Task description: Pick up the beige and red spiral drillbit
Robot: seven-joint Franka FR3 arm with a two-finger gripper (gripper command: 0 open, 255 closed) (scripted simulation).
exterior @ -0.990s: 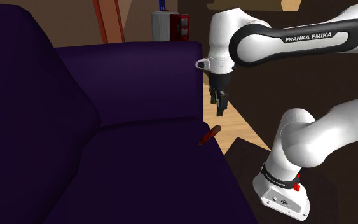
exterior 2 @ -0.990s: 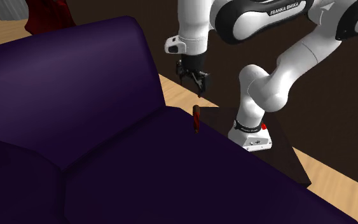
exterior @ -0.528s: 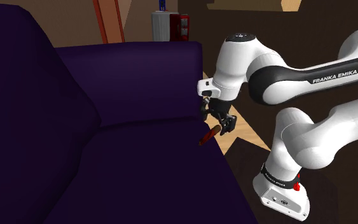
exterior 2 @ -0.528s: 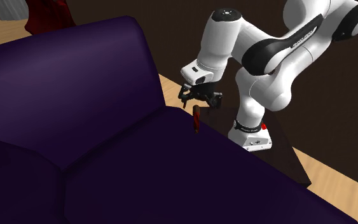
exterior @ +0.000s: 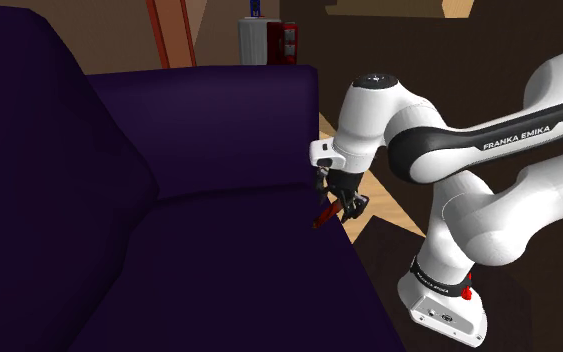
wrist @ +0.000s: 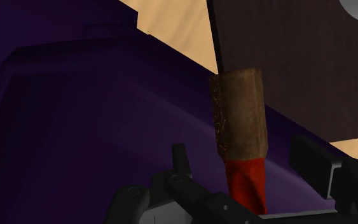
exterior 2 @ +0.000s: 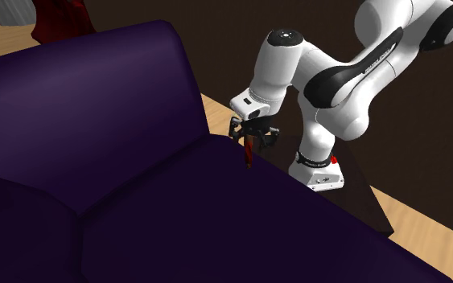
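Now astride drillbit w/ gripper spread apart, nothing clamped yet. Centre on brown shank, close gently; avoid nudging it off sofa edge.

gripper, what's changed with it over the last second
The gripper dropped from above down to the drillbit and tilted. Its open fingers now stand either side of the drillbit, not clasping it. The drillbit stayed put at the edge of the purple sofa, which is unchanged too.
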